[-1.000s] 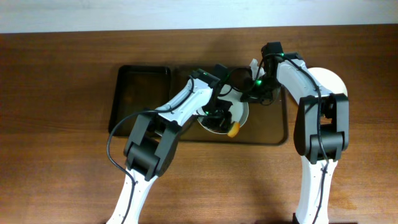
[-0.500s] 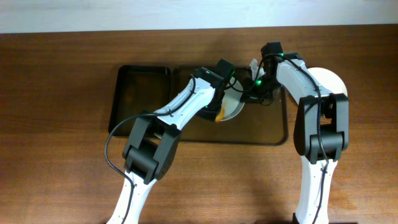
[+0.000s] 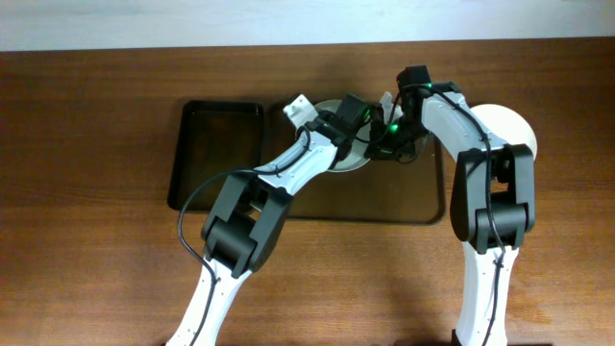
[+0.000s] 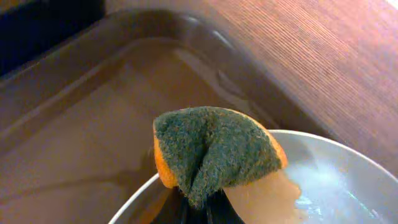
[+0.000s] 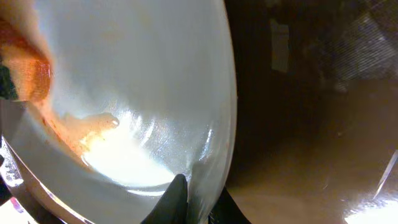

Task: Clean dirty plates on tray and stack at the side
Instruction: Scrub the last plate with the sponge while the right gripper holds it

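Left end effector (image 4: 208, 210): pressed together on a sponge (image 4: 214, 146), green scrub side towards the wrist camera, orange body behind it.
Sponge position: against the rim of the held plate (image 5: 143, 74), over the far part of the tray.
Right end effector (image 5: 186, 200): pinching the held plate's edge, one finger on each face of the rim.
Held plate: white and wet-looking. An orange-brown sauce smear (image 5: 74, 134) lies on its inner face beside the sponge, and the rest is mostly plain white. It appears tipped up from the tray floor.
Tray (image 3: 423, 207): large and dark, in the middle of the surface (image 3: 96, 240), its floor glossy.
Second plate (image 3: 514, 125): plain white, on the surface just right of the tray, partly under the right arm.
Small black tray (image 3: 216, 154): against the large tray's left side.
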Robot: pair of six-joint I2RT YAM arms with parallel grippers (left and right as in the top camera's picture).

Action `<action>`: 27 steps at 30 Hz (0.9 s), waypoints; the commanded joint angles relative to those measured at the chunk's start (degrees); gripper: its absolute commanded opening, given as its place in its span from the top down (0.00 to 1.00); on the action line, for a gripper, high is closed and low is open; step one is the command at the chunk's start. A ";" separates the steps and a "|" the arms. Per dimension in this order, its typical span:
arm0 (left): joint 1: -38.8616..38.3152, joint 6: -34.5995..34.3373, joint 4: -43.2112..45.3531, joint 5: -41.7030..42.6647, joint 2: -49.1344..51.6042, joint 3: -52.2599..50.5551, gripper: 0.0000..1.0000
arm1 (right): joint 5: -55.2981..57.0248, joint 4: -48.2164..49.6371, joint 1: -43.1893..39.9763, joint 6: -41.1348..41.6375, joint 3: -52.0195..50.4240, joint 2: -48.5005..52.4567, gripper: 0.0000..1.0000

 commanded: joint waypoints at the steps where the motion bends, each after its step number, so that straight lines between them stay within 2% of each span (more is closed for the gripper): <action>1: 1.46 8.41 0.79 -0.98 3.04 -1.20 1.00 | 4.90 -0.63 -0.81 -1.46 -1.57 1.40 0.88; 2: 1.44 8.44 0.15 1.05 2.99 -1.07 1.00 | 4.90 -0.61 -0.81 -1.46 -1.57 1.40 0.88; 4: 1.44 8.26 -5.18 12.92 2.73 -0.98 1.00 | 4.90 -0.61 -0.81 -1.46 -1.57 1.40 0.88; 6: 1.79 2.58 -10.82 25.18 2.67 -0.96 1.00 | 4.90 -0.61 -0.81 -1.46 -1.57 1.40 0.88; 9: 4.15 -4.35 -19.23 37.38 2.34 -0.50 1.00 | 4.87 -0.59 -0.81 -1.46 -1.57 1.40 0.87; 11: 6.73 -4.83 -24.55 48.13 2.29 0.70 1.00 | 4.83 -0.59 -0.81 -1.44 -1.57 1.38 0.87; 13: 8.70 -3.32 -25.57 57.05 2.29 0.92 1.00 | 3.89 -0.37 -0.81 -1.44 -1.57 1.40 0.87; 17: 9.22 -1.64 -25.42 55.49 2.27 1.46 1.00 | -1.60 3.85 -0.85 -0.35 -1.57 1.38 0.80; 20: 9.22 0.39 -25.44 51.67 2.05 2.32 1.00 | -1.55 6.51 -0.68 0.31 -1.57 1.40 0.80; 21: 9.22 1.27 -25.44 49.81 1.99 2.67 1.00 | -1.25 7.10 -0.68 0.35 -1.57 1.40 0.82; 22: 9.22 1.29 -25.46 47.74 1.90 2.84 1.00 | -0.09 7.23 -0.68 1.49 -1.57 1.40 0.94; 24: 9.22 2.47 -25.44 44.33 1.86 3.21 1.00 | 0.61 5.66 -0.70 2.25 -1.57 1.40 0.96; 27: 9.03 7.69 -24.04 32.74 1.86 4.39 1.00 | 1.88 0.94 -0.68 2.19 -1.68 1.40 0.96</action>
